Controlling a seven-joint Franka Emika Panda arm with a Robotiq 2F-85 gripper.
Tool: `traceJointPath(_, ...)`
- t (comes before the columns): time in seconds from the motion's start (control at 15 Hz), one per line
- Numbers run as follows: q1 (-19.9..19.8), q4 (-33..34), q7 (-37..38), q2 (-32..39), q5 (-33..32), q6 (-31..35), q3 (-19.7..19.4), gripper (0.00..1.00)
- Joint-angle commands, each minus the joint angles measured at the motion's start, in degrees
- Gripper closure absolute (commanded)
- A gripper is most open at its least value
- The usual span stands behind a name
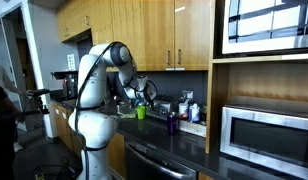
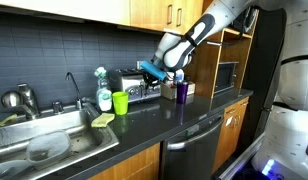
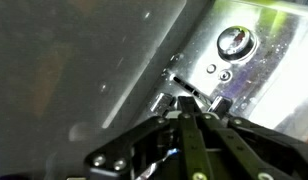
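Wrist view: gripper [image 3: 183, 106] shut, tips at toaster [image 3: 249, 85] lever [image 3: 189, 90].
Press straight w/ tips centred so they don't slip off.

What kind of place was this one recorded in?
A kitchen, probably in an office or home: a steel sink with faucet, a built-in microwave, and wooden wall cabinets above a dark counter.

Silver appliance [image 3: 249, 60], blurred, cut off at right edge

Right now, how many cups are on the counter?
2: a green cup beside the sink, and a purple cup just past the toaster. Others may be hidden.
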Motion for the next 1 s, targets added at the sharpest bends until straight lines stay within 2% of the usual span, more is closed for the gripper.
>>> traceJointPath(0.0, 0.02, -1.57, 2.22, -0.15, -0.64, 4.38, -1.10, 1.00)
traceJointPath(0.33, 0.72, -2.99, 4.55, -0.81, -4.06, 5.05, -3.97, 1.00)
traceJointPath(0.93, 1.83, -1.41, 7.64, 1.84, -4.84, 7.79, -5.56, 1.00)
